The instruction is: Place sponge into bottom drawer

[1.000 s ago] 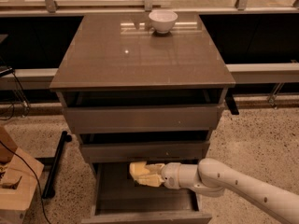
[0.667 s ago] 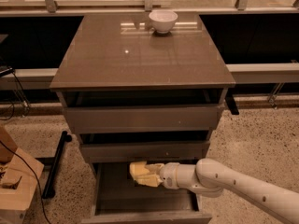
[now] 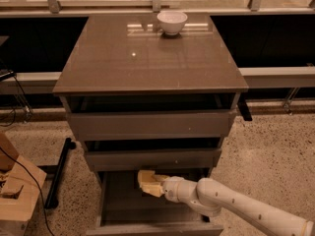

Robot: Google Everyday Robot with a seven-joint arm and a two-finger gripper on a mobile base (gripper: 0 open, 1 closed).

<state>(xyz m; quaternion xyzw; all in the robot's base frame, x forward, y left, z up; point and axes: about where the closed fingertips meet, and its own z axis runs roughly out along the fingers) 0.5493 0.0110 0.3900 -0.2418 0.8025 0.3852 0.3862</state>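
Observation:
The bottom drawer [image 3: 147, 227] is pulled open below the two shallower drawers of the grey-brown cabinet. My white arm reaches in from the lower right, and my gripper [image 3: 156, 185] is over the drawer's open box, just under the middle drawer's front. It is shut on the pale-yellow sponge [image 3: 147, 182], which it holds above the drawer floor near the back of the opening. The fingers are mostly hidden by the sponge and the wrist.
A white bowl [image 3: 172, 21] stands at the back of the cabinet top [image 3: 147, 58]. A wooden box [image 3: 15, 195] and a black bar [image 3: 59, 173] lie on the speckled floor to the left. A dark ledge with metal posts runs behind the cabinet.
The gripper and sponge have moved down; the arm has shifted very slightly left over the open drawer.

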